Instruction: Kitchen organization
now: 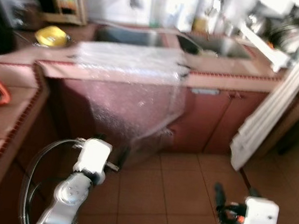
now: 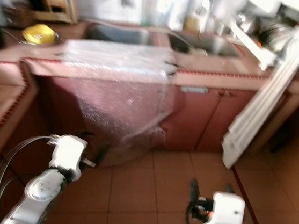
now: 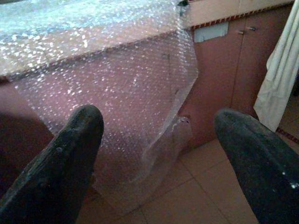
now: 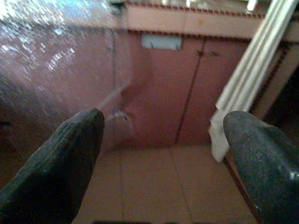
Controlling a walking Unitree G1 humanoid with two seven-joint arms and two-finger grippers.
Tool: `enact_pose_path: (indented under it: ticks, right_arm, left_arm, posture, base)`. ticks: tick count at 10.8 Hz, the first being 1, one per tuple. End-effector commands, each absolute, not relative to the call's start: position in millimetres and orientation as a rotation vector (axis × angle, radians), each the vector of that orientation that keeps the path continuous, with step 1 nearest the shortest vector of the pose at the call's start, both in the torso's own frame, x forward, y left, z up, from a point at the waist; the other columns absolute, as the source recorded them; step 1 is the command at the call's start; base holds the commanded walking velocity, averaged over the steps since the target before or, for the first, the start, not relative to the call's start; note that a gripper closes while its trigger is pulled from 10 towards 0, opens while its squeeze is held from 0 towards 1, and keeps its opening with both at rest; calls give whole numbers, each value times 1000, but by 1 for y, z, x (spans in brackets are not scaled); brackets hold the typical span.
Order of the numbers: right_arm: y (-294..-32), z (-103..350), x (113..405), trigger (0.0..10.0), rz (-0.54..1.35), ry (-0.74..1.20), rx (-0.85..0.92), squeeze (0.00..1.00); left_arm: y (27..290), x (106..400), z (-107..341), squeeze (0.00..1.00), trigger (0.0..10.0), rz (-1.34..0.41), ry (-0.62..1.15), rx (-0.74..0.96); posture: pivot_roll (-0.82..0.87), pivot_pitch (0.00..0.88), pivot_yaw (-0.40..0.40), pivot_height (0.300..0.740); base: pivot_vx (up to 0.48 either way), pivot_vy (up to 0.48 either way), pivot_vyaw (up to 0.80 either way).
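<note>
Little of the tidying can be judged as done: a sheet of bubble wrap (image 1: 132,96) is draped over the worktop (image 1: 223,80) edge in front of the sink (image 1: 131,35) and hangs down the cabinet front, untouched. The left claw (image 3: 156,154) and the right claw (image 4: 163,158) are held spread and empty above the tiled floor (image 1: 183,197), short of the cabinets. A yellow object (image 1: 51,36) (too blurred to identify) lies on the worktop. No writing can be read.
</note>
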State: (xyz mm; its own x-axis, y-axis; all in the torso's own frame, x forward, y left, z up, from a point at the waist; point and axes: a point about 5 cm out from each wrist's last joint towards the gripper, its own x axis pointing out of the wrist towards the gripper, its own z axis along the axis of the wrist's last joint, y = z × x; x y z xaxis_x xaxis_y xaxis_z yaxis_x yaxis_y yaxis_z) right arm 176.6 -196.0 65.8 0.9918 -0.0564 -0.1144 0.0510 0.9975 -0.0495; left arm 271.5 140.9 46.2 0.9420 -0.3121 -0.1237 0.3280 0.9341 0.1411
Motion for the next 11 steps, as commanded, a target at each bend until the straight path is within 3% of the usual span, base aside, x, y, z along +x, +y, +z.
enact_pose_path:
  ticks: [1,4,11]
  right_arm:
    - [-191,68,177,10000,-30,107,-44,0]
    - [-185,71,179,10000,21,92,-87,0]
    - [-185,86,184,10000,29,28,-138,0]
  left_arm:
    - [149,270,46,0,10000,-311,113,152]
    - [146,268,45,0,10000,-326,126,127]
    - [152,277,56,0,10000,-275,88,149]
  posture:
    - [-39,0,-2,740]
    - [-43,0,-3,740]
    - [-47,0,2,740]
  base:
    - [0,0,0]
    - [0,0,0]
    - [254,0,0]
